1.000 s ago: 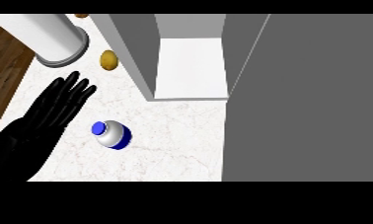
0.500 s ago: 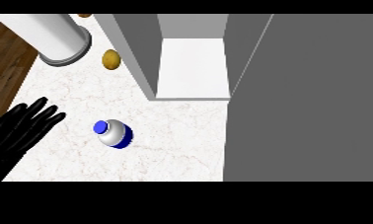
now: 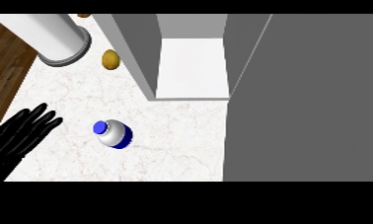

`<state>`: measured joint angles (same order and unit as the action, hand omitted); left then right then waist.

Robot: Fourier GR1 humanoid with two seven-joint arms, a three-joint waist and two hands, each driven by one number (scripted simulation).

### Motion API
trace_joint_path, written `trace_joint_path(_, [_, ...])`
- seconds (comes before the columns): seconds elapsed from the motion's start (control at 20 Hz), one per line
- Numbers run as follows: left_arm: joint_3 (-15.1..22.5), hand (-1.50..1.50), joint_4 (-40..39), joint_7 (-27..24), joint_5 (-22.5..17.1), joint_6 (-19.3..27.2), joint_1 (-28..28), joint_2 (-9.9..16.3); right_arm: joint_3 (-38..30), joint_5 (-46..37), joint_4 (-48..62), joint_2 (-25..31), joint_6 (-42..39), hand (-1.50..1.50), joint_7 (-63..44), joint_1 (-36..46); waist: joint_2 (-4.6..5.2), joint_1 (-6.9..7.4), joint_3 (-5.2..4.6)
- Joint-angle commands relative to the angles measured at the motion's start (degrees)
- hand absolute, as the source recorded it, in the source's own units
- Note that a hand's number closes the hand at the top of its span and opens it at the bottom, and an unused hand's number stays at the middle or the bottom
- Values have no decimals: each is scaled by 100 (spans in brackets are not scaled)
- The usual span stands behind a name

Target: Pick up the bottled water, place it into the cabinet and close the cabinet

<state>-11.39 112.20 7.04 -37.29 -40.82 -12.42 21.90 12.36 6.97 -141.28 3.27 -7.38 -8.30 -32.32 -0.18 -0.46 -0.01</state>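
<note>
The bottled water (image 3: 113,133), white with a blue cap and blue band, stands upright on the marble counter left of centre in the head view. My left hand (image 3: 23,135) shows at the left edge, open with straight fingers, a short way left of the bottle and not touching it. The cabinet (image 3: 191,65) stands behind the bottle with its white inside showing. Its grey door (image 3: 299,99) is swung open and fills the right side. My right hand is out of view.
A large white cylinder with a grey base (image 3: 53,38) stands at the back left. A small brown rounded item (image 3: 110,59) lies beside the cabinet's left wall. A dark wooden floor strip (image 3: 13,65) borders the counter's left edge.
My left hand drew back toward the lower left between the two earlier frames, away from the bottle, and has since crept slightly further down. The bottle and cabinet door stayed put.
</note>
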Motion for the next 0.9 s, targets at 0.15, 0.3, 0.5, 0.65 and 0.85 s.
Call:
trace_joint_path(0.15, [-232, -150, -778, -263, 703, -1, 487, -254, 211, 30, -1057, 127, -52, -150, -189, -651, 5, -43, -1])
trace_joint_path(0.3, [32, -150, -756, -680, 1702, 124, 344, -856, -61, 143, -706, 125, -53, -150, 0, -452, 11, 5, -1])
trace_joint_path(0.5, [-33, -150, -1940, -1339, 2362, -98, 789, -820, 18, 128, -997, 275, -290, -150, 285, -1131, 9, -76, -5])
trace_joint_path(0.65, [95, -150, -2713, -1675, 2827, 27, 1257, -947, 323, -166, -851, 188, -217, -150, 489, -1197, 20, -91, -7])
trace_joint_path(0.85, [-24, -150, -3469, -2346, 3178, -92, 1337, -803, 535, -448, -613, 244, -442, -150, 1209, -1811, 2, -96, -4])
